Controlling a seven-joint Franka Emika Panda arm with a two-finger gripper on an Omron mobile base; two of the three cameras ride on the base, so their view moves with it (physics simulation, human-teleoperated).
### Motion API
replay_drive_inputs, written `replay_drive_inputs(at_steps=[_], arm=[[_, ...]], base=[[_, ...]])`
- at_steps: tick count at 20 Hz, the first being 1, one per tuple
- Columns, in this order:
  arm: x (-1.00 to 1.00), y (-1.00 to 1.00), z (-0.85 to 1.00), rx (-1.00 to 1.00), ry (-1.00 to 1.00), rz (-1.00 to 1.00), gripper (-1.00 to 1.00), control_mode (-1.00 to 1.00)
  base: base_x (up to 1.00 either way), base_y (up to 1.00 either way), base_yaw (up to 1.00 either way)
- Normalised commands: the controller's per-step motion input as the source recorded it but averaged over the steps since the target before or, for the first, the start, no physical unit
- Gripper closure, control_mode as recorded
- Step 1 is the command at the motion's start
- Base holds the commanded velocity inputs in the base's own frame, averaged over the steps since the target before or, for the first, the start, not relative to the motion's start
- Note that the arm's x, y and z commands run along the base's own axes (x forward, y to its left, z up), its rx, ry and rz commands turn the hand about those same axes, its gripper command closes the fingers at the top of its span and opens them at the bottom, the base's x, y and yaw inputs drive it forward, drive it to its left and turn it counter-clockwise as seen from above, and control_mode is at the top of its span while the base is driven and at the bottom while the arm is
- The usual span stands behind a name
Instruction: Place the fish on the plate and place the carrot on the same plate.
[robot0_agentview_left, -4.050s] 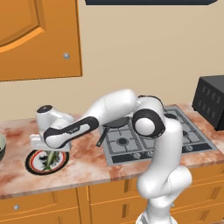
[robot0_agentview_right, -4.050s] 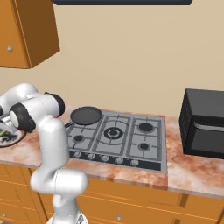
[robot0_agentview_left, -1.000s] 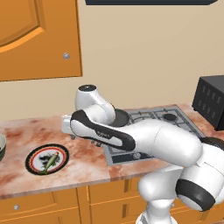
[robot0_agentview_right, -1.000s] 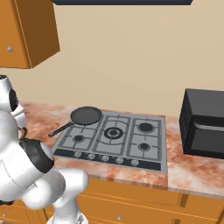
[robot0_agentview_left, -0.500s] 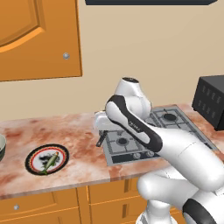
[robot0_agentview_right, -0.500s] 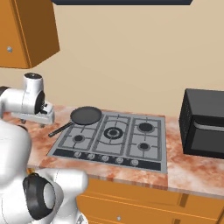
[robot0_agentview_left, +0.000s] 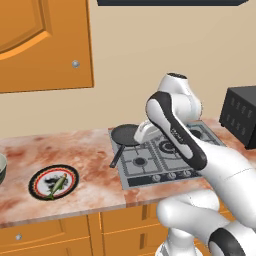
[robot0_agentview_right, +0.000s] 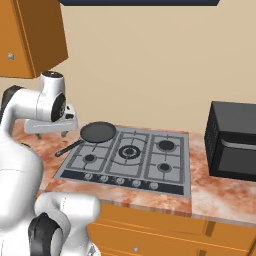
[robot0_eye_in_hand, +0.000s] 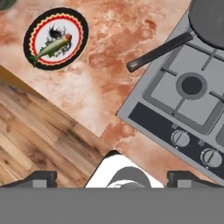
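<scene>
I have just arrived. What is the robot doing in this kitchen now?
The fish lies on the plate, which sits on the marble counter left of the stove. The gripper holds nothing and hangs above the counter, near the handle of the frying pan on the stove's back left burner. I cannot see the carrot, so that part of the job is not yet done.

the arm swung away from the plate (robot0_agentview_left: 53, 182) and over to the stove (robot0_agentview_left: 165, 156). the fish (robot0_agentview_left: 57, 185) was left on the plate.
</scene>
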Motion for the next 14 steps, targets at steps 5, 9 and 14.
replay_drive_inputs(at_steps=[5,9,14], arm=[[-0.67,-0.47,0.33,-0.05,-0.15,-0.06,-1.00,-1.00],[-0.28,-0.26,0.07,-0.01,-0.09,-0.20,-1.00,-1.00],[-0.10,-0.17,0.41,0.00,-0.07,-0.16,-1.00,-1.00]], base=[[0.00,0.00,0.00],[0.00,0.00,0.00],[0.00,0.00,0.00]])
